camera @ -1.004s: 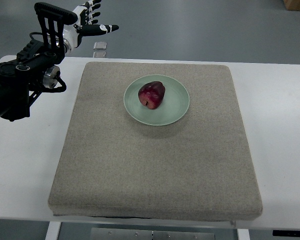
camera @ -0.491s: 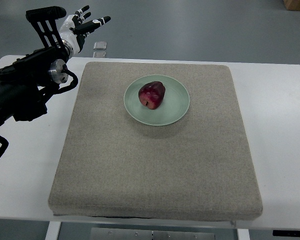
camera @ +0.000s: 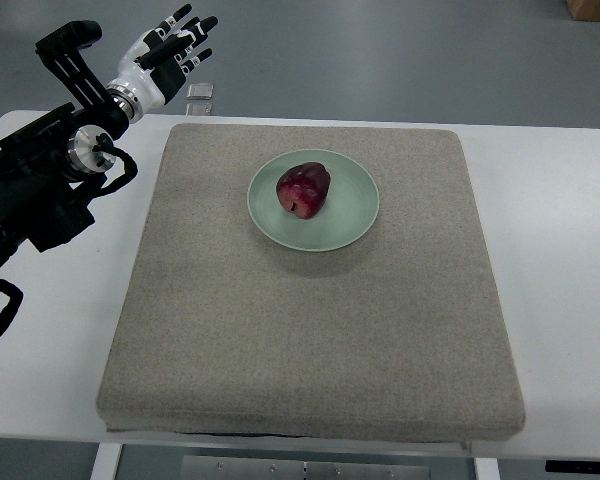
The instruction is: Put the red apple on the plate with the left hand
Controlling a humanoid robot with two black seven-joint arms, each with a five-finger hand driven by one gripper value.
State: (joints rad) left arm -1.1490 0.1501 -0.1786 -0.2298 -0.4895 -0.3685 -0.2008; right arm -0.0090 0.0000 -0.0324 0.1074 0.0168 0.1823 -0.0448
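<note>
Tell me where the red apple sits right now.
In the top view, the red apple rests on the green plate, just left of its centre, on the far half of the grey mat.

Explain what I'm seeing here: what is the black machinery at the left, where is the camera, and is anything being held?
There is one camera, looking steeply down from the robot's own side. The black machinery is the robot's left arm, ending in a white-and-black left hand with its fingers spread, holding nothing, over the table's far left corner. The right arm is out of view. On the white table lies a grey mat; on it sits a green plate with a red apple resting on it. Two small objects lie near the far edge, too small to identify.
</note>
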